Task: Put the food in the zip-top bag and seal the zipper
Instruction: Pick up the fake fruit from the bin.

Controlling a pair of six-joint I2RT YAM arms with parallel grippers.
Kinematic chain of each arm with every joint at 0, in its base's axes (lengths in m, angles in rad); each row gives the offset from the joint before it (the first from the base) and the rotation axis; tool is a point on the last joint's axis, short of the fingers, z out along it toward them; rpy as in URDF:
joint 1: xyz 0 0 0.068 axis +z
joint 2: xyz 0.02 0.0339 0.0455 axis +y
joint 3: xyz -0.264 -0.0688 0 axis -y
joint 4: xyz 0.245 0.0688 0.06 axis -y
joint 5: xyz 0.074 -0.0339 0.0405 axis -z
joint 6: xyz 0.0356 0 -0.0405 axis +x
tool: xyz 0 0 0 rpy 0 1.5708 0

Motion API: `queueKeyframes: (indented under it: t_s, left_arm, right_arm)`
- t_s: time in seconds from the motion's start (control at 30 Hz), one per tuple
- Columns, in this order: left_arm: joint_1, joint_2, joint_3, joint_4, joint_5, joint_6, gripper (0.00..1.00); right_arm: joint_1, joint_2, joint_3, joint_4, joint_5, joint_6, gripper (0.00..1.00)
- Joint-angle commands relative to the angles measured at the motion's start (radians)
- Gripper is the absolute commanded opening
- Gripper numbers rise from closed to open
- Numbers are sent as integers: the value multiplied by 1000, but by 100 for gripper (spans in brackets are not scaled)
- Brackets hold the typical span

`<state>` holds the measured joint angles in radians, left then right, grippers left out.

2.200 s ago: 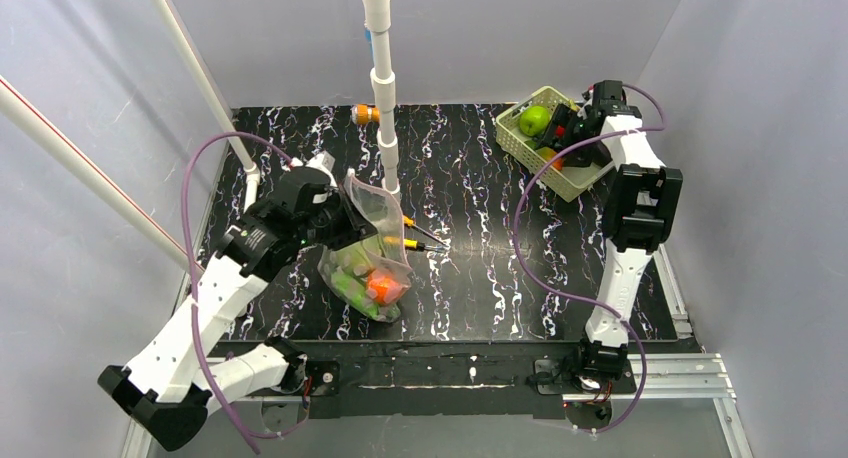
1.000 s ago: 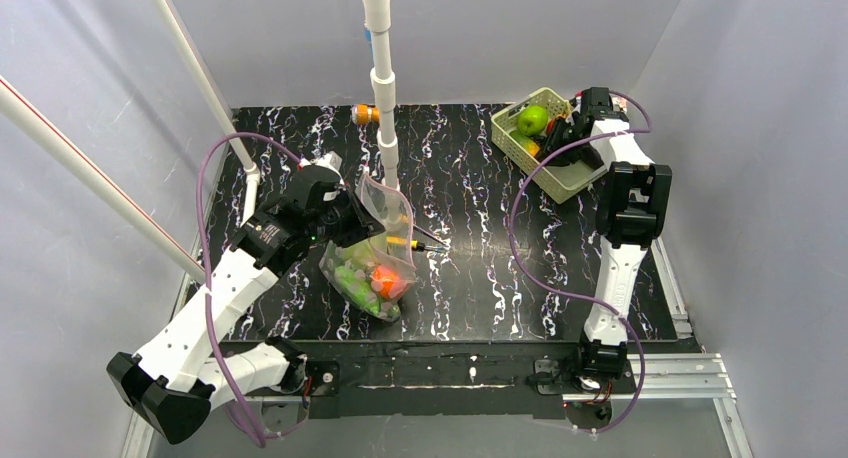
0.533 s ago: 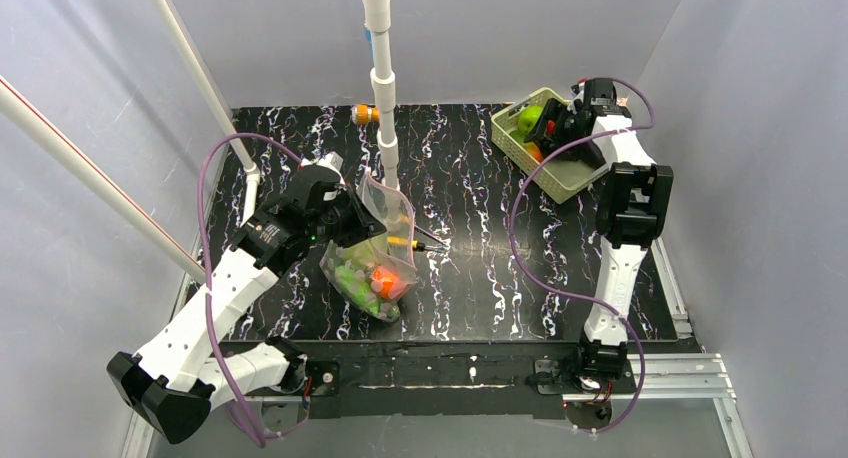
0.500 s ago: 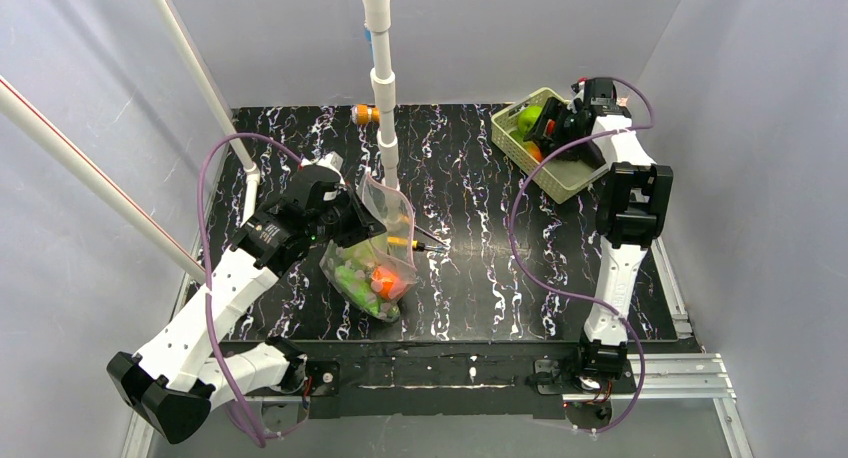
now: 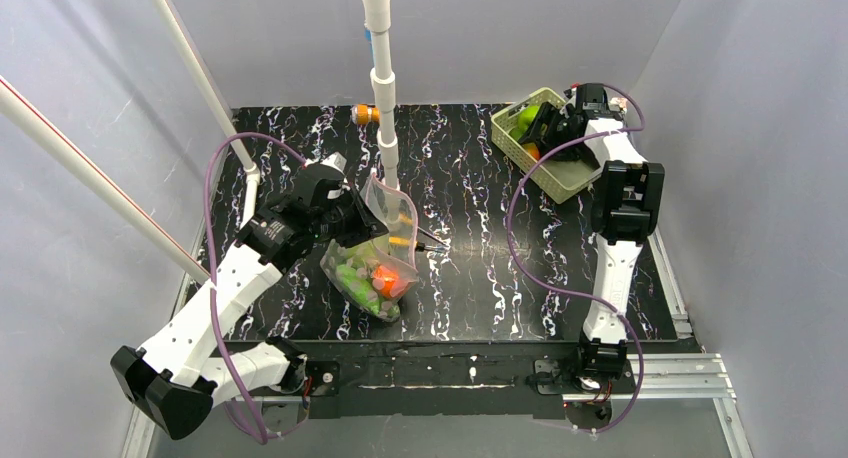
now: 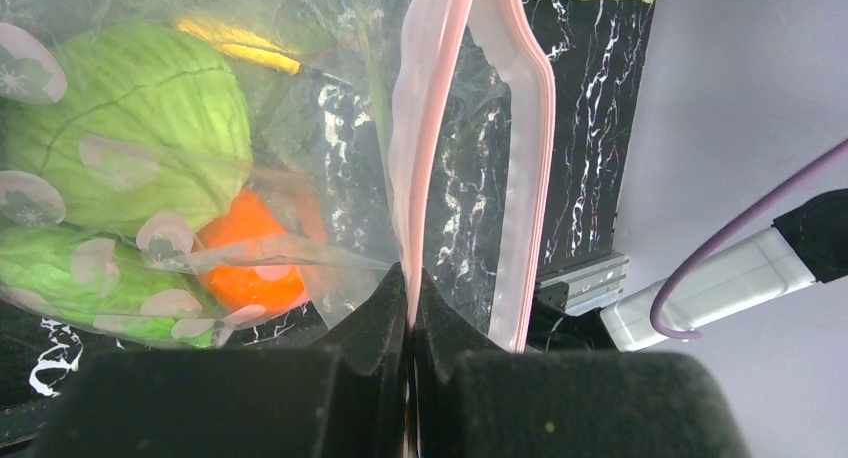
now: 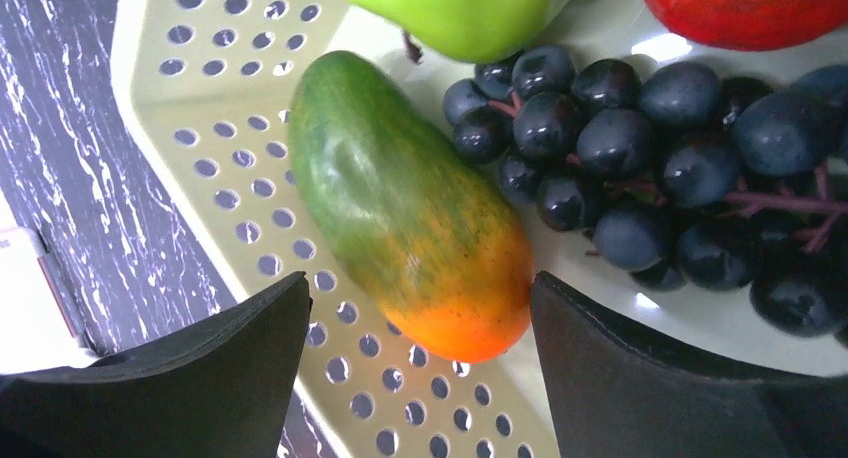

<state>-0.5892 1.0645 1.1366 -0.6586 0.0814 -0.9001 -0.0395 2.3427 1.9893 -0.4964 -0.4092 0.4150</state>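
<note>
Mango (image 7: 400, 218) diagonal, orange end toward spread right hand (image 7: 418, 313); left hand (image 6: 410, 283) pinches zipper (image 6: 430, 128) running straight ahead

My left fingers (image 6: 370, 323) are matt black plastic. The zip-top bag (image 6: 330, 108) is thin clear film, glossy and creased; its zipper (image 6: 432, 128) is smooth pink plastic. The basket (image 7: 200, 128) is pale green perforated plastic with a soft sheen. The mango (image 7: 410, 228) and grapes (image 7: 620, 168) look smooth and glossy. The table (image 7: 60, 128) is black, marbled, faintly shiny.

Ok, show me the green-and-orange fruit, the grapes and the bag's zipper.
green-and-orange fruit (image 7: 410, 203), right wrist view, its middle.
grapes (image 7: 640, 148), right wrist view, centre of the bunch.
zipper (image 6: 420, 128), left wrist view, strip above the pinch.
</note>
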Motion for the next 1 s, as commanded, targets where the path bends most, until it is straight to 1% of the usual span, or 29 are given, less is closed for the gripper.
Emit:
queueKeyframes:
  t_s: [0.0,0.1,0.23,0.33,0.4,0.47,0.53,0.73,0.97]
  left_arm:
    - [-1,-47,-11,-18,0,-4,0]
    - [-1,-59,-14,-22,-7,-3,0]
    - [-1,-48,-3,-25,6,2,0]
    - [-2,-47,-7,-26,9,3,0]
    - [-1,-52,-13,-26,4,1,0]
    - [-2,-56,-16,-26,0,1,0]
    - [-2,-54,-16,-26,0,1,0]
    - [-1,-37,-11,-25,3,2,0]
    - [-1,-27,-10,-21,10,7,0]
  right_arm:
    - [9,38,74,-66,17,2,86]
    - [14,39,56,-78,43,10,89]
    - [24,86,132,-145,54,11,94]
    - [29,99,160,-148,50,2,97]
    - [29,98,162,-129,34,3,97]
    - [29,103,168,-119,18,9,94]
    - [29,107,165,-104,-4,19,89]
    - [29,101,162,-71,-17,34,63]
    - [29,26,146,-42,-5,10,34]
